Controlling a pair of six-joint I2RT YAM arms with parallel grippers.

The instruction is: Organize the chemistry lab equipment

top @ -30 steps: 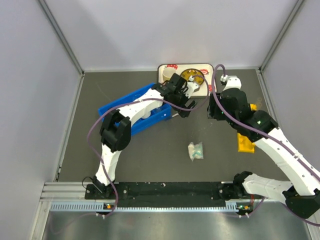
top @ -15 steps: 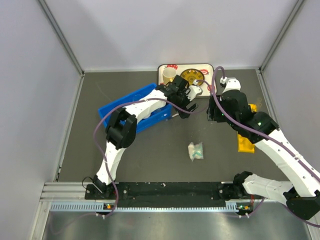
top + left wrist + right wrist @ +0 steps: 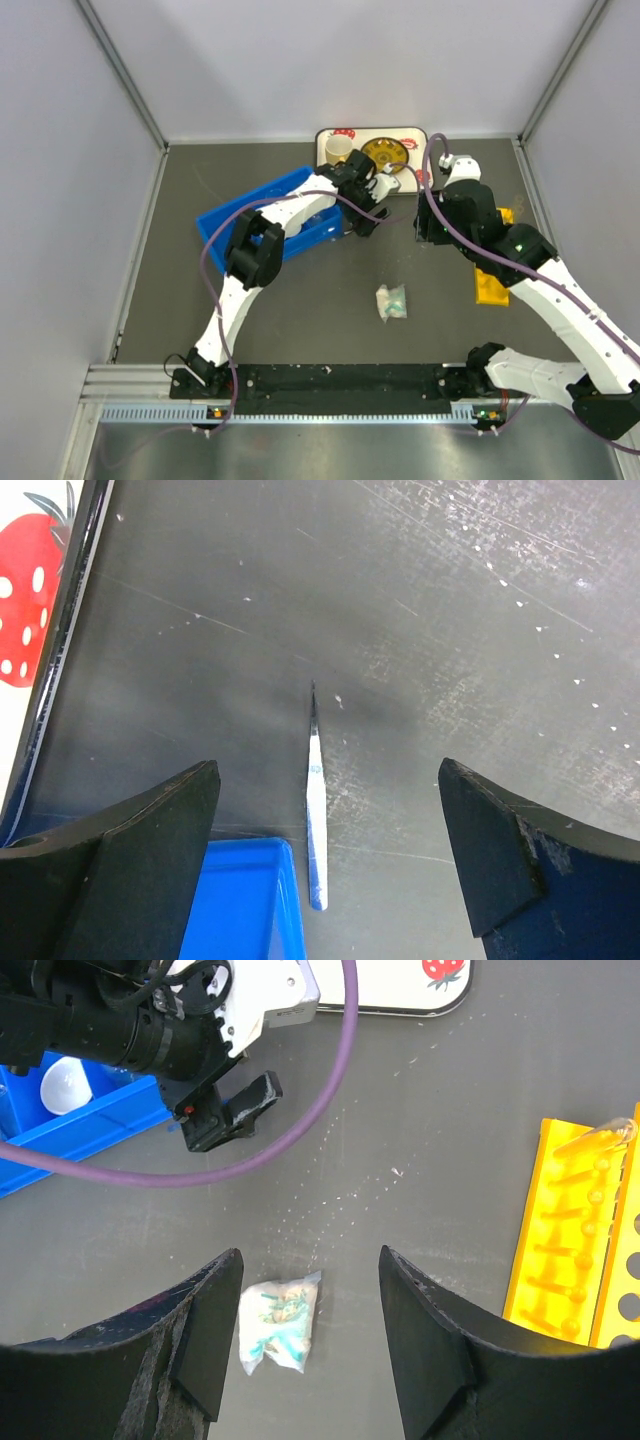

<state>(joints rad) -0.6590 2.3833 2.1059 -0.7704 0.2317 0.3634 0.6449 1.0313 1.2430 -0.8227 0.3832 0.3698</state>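
My left gripper (image 3: 362,220) is open and empty, low over the table by the right end of the blue bin (image 3: 262,218). In the left wrist view a thin silver pointed tool (image 3: 316,810) lies flat between the open fingers (image 3: 150,850), beside the bin's corner (image 3: 245,900). My right gripper (image 3: 428,228) is open and empty, held above the table. In the right wrist view a small plastic bag (image 3: 280,1325) with teal contents lies below it, near its left finger (image 3: 205,1330). The bag also shows in the top view (image 3: 391,301).
A yellow test-tube rack (image 3: 492,272) lies at the right, with a clear tube (image 3: 605,1138) at its top end. A strawberry-print tray (image 3: 413,135) at the back holds a cup (image 3: 339,149) and a yellow disc (image 3: 384,153). A white round item (image 3: 65,1082) sits in the bin.
My left arm's elbow has swung right and forward, and its gripper has shifted slightly by the bin's end. The right arm has hardly moved.
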